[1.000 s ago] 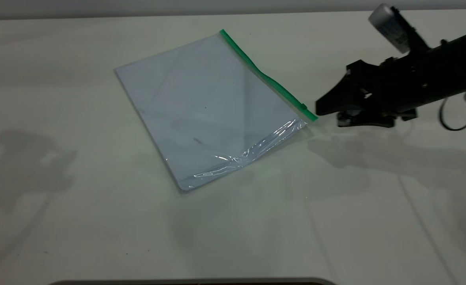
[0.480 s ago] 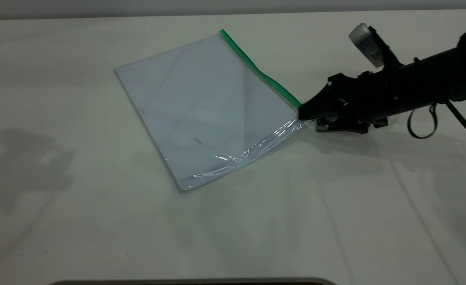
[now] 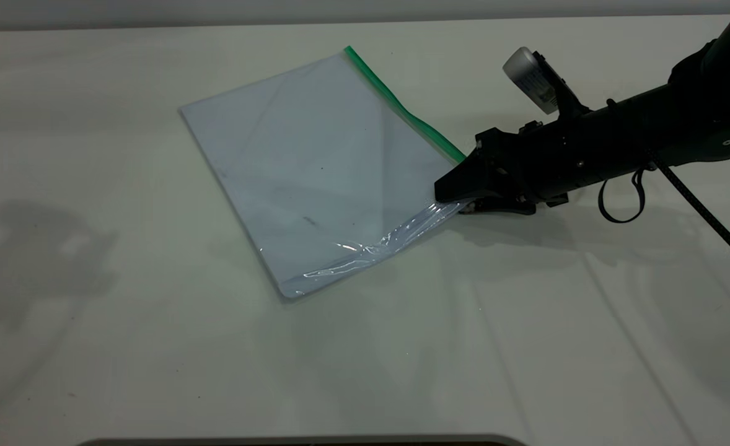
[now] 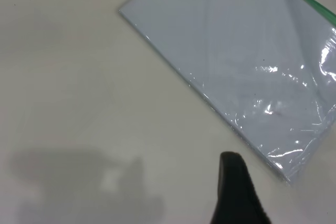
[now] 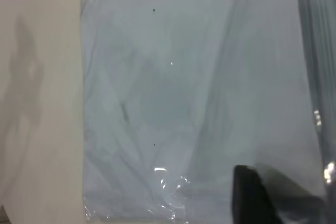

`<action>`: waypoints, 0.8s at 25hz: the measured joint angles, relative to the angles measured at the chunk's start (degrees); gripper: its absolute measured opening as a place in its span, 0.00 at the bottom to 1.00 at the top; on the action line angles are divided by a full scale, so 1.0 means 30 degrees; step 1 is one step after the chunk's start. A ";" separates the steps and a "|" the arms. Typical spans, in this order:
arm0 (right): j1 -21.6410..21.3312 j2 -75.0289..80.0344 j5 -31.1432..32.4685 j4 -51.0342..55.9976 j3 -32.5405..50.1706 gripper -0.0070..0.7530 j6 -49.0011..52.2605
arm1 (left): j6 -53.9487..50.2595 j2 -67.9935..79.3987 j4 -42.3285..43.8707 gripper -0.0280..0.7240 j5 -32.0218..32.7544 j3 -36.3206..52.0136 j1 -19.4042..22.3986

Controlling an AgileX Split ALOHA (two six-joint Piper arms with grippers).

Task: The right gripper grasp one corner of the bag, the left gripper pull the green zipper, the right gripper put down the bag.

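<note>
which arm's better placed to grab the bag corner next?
Right. The right gripper is already at the bag's corner by the green zipper; the left gripper hangs off the opposite side.

My view: table [image 3: 154, 347], pale off-white, matte, soft grey shadows at its left and right. Wall [image 3: 216, 9], grey strip beyond the far edge. Dark rounded edge [image 3: 303, 441] at bottom.

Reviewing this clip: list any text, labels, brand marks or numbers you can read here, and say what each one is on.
No text can be read in any view.
white-grey cylinder on the right gripper: a bluish label patch, too blurred to read.
bag: no print visible, only dark specks and glare.
green zipper: plain, no marking.
left gripper: plain black, no marking.
table: no writing.
</note>
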 joint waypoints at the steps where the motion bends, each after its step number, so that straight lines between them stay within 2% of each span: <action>1: -0.0102 0.0000 0.0147 0.0000 0.0000 0.42 0.0000 | 0.0000 0.0000 -0.0004 0.73 0.0000 0.0000 0.0000; 6: -0.0326 0.0000 0.0570 -0.0124 0.0000 0.17 -0.0233 | 0.0000 0.0000 -0.0004 0.73 0.0000 0.0000 0.0000; 9: -0.0367 0.0000 0.0825 -0.0594 -0.0023 0.06 -0.0278 | 0.0016 0.0000 -0.0004 0.73 -0.0049 0.0000 0.0000; 14: -0.0367 -0.1088 0.0337 -0.2908 -0.0023 0.05 -0.0278 | 0.0534 0.0000 -0.0424 0.73 -0.1562 0.0000 0.0000; 20: -0.0367 -0.3634 -0.1281 -0.7954 -0.1611 0.05 0.0443 | 0.2910 0.0235 -0.3314 0.73 -0.2236 -0.0015 -0.0072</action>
